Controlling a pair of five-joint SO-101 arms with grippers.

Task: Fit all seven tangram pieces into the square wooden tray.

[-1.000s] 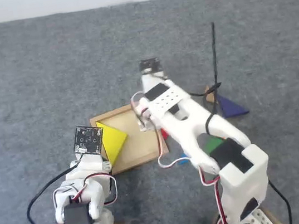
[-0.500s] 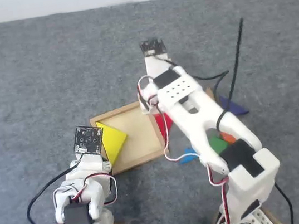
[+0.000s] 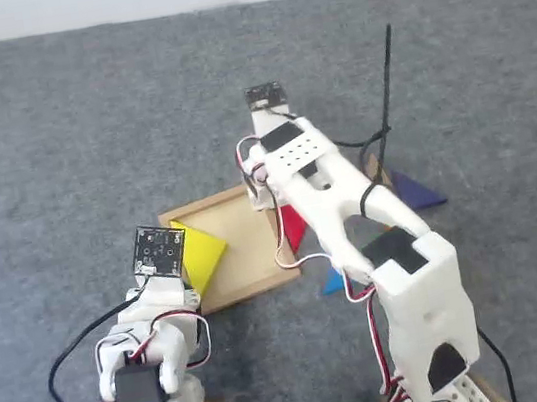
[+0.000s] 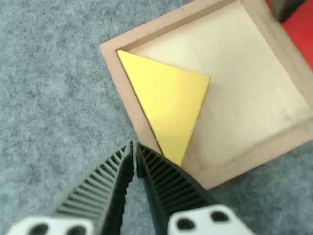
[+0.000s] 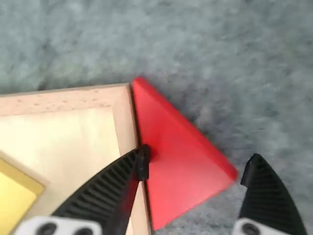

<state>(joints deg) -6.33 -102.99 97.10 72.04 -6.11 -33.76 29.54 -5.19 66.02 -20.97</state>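
The square wooden tray [image 3: 249, 273] lies on grey carpet with a yellow triangle [image 3: 204, 253] in its left part. In the left wrist view my left gripper [image 4: 134, 147] is shut and empty, just outside the tray rim [image 4: 168, 22], near a point of the yellow triangle [image 4: 164, 105]. A red triangle [image 5: 176, 147] lies on the carpet against the tray's outer right edge [image 5: 124, 122]. My right gripper [image 5: 198, 169] is open around it: one finger sits at the tray rim, the other beyond the triangle's far corner. The red triangle [image 3: 292, 226] peeks out beside the right arm.
A light blue piece [image 3: 333, 280] lies under the right arm, in front of the tray. A dark blue triangle [image 3: 417, 194] sits farther right beside a black cable [image 3: 385, 103]. Open carpet stretches left and behind the tray.
The right arm swung to the right and then back left, ending over the tray's right edge with the red triangle. The left arm has not moved.
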